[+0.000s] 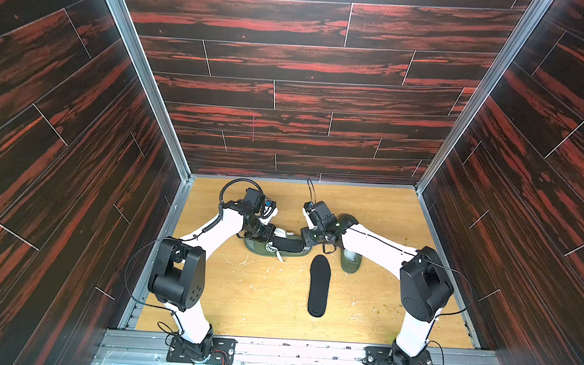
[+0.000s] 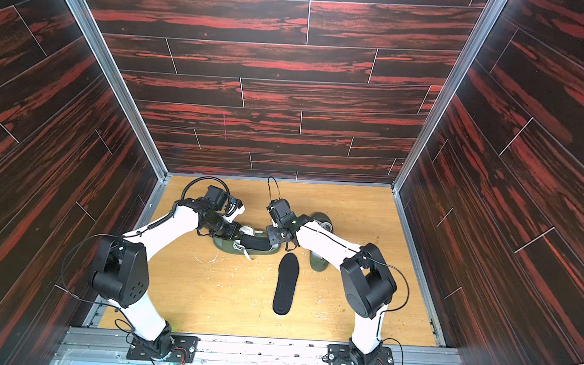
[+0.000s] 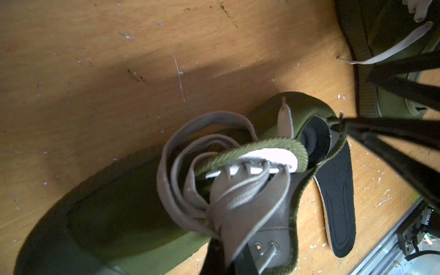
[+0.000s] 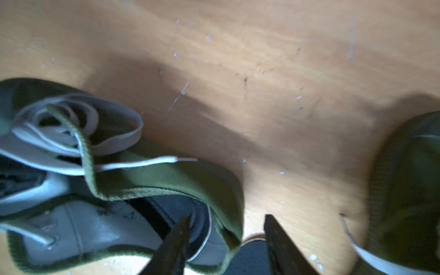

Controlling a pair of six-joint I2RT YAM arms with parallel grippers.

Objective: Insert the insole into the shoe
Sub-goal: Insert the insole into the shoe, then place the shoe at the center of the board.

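Observation:
An olive green shoe [image 1: 262,251] [image 2: 227,249] stands upright mid-floor, white laces loose. A black insole [image 1: 288,244] [image 2: 255,242] sits in its opening, and its heel end shows inside the collar [image 4: 176,207] [image 3: 314,140]. My left gripper [image 1: 269,236] [image 3: 233,254] is shut on the shoe's grey eyelet flap [image 3: 257,214] and holds the opening spread. My right gripper [image 1: 306,241] [image 4: 228,216] is open and straddles the heel collar [image 4: 223,190]. One of its fingers [image 4: 181,233] is inside over the insole; the other stands outside.
A second black insole [image 1: 319,286] [image 2: 286,283] [image 3: 338,202] lies loose on the wooden floor [image 1: 242,298] in front of the shoe. A second green shoe [image 1: 350,263] [image 2: 318,263] [image 4: 409,178] lies partly under my right arm. Dark panelled walls enclose the floor.

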